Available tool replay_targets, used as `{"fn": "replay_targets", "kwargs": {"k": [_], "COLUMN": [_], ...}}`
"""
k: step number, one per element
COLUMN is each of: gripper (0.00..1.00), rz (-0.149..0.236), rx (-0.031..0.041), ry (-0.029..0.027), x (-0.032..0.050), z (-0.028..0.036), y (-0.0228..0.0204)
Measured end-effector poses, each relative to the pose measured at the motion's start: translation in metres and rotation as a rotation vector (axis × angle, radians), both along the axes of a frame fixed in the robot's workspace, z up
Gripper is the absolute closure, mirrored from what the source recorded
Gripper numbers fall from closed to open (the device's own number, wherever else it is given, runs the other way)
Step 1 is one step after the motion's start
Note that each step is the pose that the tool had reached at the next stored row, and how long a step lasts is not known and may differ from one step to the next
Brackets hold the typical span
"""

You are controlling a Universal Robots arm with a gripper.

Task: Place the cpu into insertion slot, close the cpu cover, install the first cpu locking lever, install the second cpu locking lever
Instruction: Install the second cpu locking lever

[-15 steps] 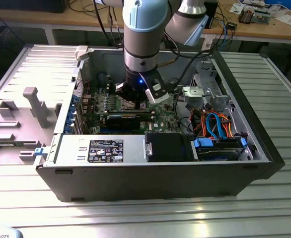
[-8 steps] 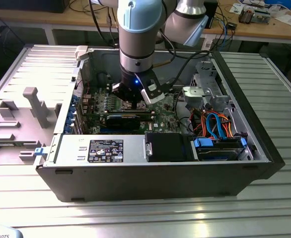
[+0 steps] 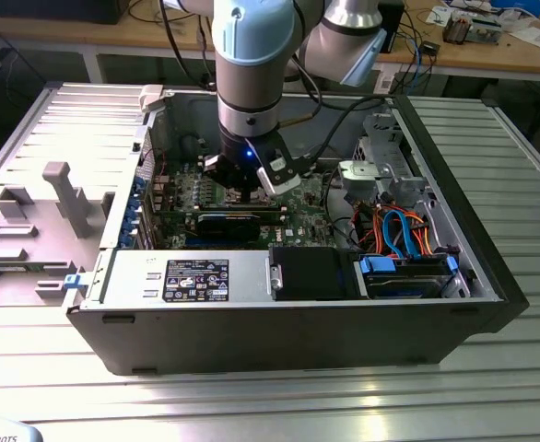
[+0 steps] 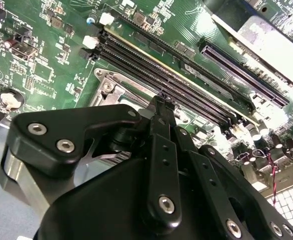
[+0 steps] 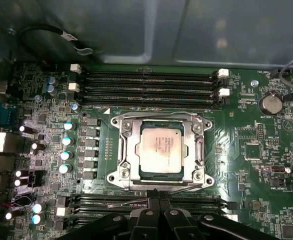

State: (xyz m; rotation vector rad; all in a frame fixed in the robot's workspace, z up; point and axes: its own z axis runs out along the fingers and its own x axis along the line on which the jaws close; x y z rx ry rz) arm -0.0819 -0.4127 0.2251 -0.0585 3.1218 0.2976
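The cpu [image 5: 161,147], a silver-grey square chip, lies flat in the insertion slot [image 5: 117,175] on the green board. The cpu cover [image 5: 125,150], a silver frame plate, lies down around the chip with the chip showing through its window. My gripper [image 5: 154,194] is shut, and its black fingertips stand at the socket's edge. There a thin metal locking lever [image 5: 126,204] runs along beside them; I cannot tell whether they touch it. In the second wrist view the gripper [image 4: 161,102] hides most of the socket [image 4: 111,92]. In the exterior view the gripper [image 3: 247,189] is low inside the open computer case.
Long black memory slots [image 5: 146,82] flank the socket on two sides. Capacitors [image 5: 66,140] and a coin battery [image 5: 271,103] stand nearby. The case holds a grey power supply [image 3: 187,276] and a drive bay with blue cables [image 3: 404,239]. Grey fixtures [image 3: 30,230] sit at the exterior view's left.
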Motion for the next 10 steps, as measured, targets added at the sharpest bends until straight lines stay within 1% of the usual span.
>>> {"fn": "replay_targets", "kwargs": {"k": [10], "gripper": [0.89], "rz": [0.0], "rx": [0.0], "ry": [0.0], "x": [-0.0011], "z": [-0.002], "y": [0.0]}}
